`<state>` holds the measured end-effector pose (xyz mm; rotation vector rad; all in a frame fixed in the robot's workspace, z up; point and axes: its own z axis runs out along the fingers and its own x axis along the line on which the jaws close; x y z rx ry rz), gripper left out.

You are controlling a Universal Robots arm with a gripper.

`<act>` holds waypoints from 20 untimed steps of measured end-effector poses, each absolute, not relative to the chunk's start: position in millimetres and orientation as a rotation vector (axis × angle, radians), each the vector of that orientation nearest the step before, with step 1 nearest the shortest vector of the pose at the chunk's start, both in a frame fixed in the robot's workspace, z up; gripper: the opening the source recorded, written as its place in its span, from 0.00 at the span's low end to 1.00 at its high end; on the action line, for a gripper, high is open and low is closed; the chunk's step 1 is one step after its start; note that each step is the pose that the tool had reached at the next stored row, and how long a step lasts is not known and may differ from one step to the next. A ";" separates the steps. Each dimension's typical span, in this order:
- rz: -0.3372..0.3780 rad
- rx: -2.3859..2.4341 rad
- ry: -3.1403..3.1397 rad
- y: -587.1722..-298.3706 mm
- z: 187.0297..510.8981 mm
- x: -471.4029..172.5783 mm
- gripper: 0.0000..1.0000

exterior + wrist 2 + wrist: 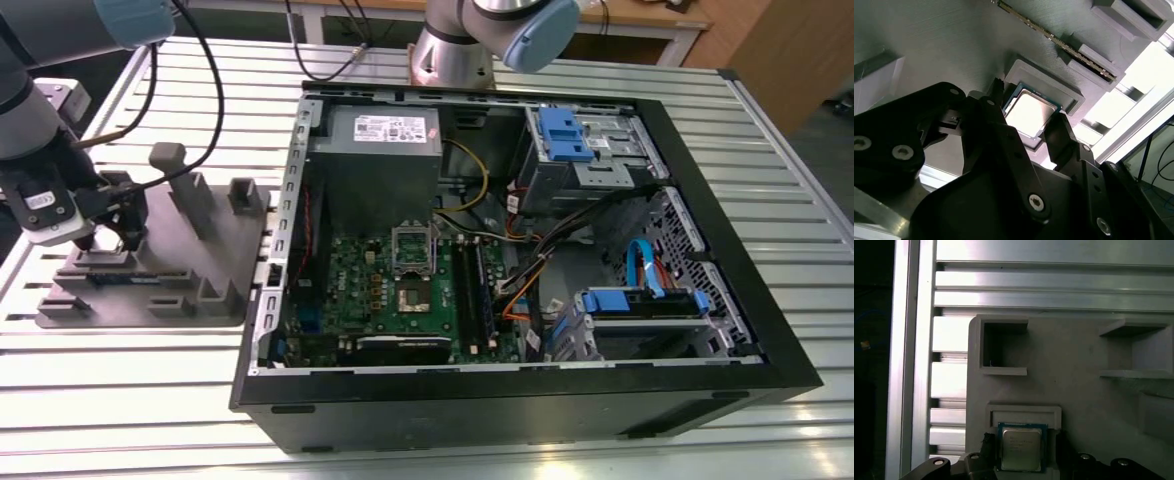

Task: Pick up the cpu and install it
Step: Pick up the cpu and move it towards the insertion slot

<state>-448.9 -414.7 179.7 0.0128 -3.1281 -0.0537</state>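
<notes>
The small flat square cpu with a shiny silver metal top (1030, 114) (1020, 449) lies flat in a shallow square pocket of the grey moulded plastic fixture tray (200, 275), well apart from the open black computer case (534, 405). The black two-fingered gripper (114, 238) (1028, 116) straddles it with its fingers (1059, 136) spread slightly wider than the chip, gripping nothing as far as I can judge. If the jaws close off-centre or too high, a finger may catch the pocket's raised rim or grip only the thin edge, tilting the chip so it jams or slips.
</notes>
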 end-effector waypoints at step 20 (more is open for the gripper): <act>-0.054 0.010 -3.128 -414.1 179.7 -451.4 0.60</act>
